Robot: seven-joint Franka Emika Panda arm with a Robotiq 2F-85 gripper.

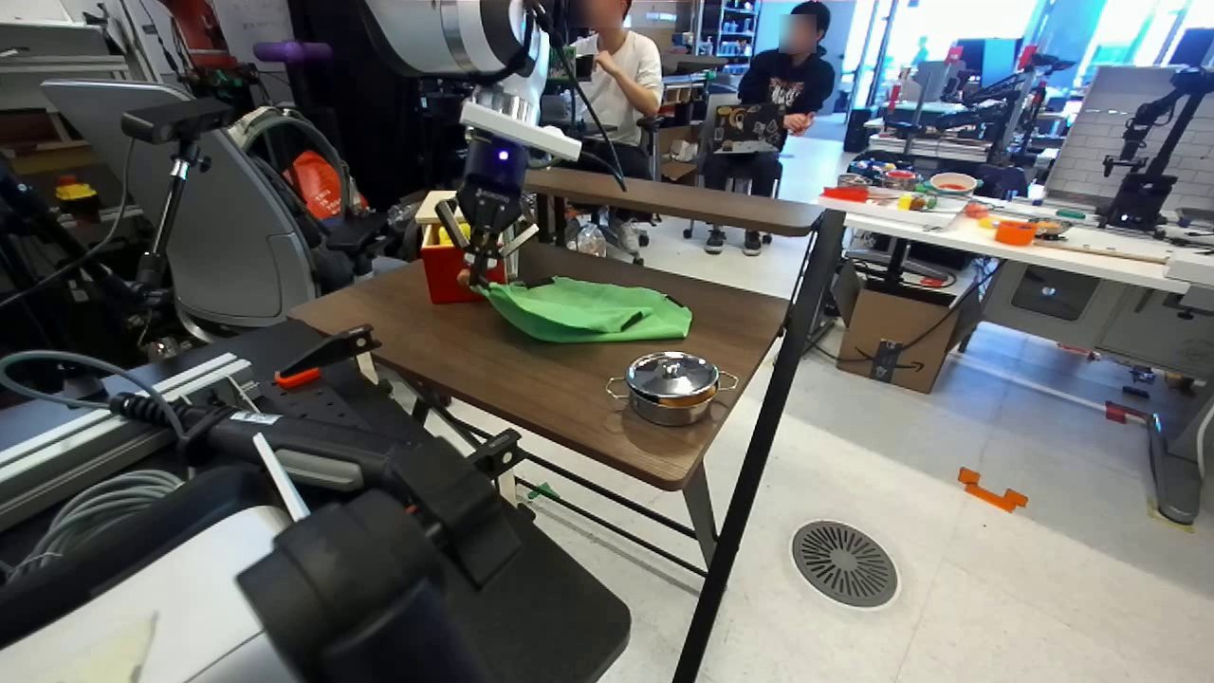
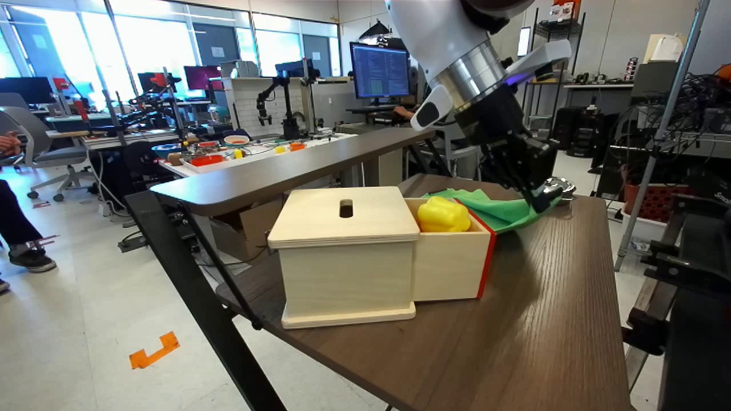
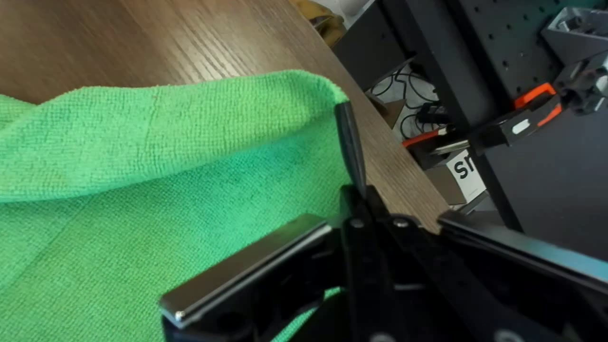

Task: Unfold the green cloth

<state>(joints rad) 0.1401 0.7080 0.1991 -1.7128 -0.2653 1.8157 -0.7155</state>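
I report my hand (image 3: 362, 191) pressed together, pinching what appears to be a black tab (image 3: 349, 140) at one corner of the green cloth (image 1: 569, 311); that corner is held above the table (image 1: 427, 332). Governing relation: the cloth's bulk lies all to one side of my hand, its long axis starting at the pinch and slanting away across the table. Near the pinch an upper layer arches over a lower one; folds further off cannot be counted. In my judgement, unfolding calls for drawing this corner outward from the bulk, and room on that side is restricted. A red-fronted wooden drawer (image 2: 445, 268), holding a yellow bell pepper (image 2: 444, 215), stands near my hand, with the slot-lidded wooden box (image 2: 345, 268) on its far side. The table's edge is near my hand towards the black bench (image 1: 560, 607), so the corner could be carried over it. A lidded metal pot (image 1: 671, 384) stands well apart from my hand, near the cloth's far end; I rate it a risk only if the cloth swings that way.
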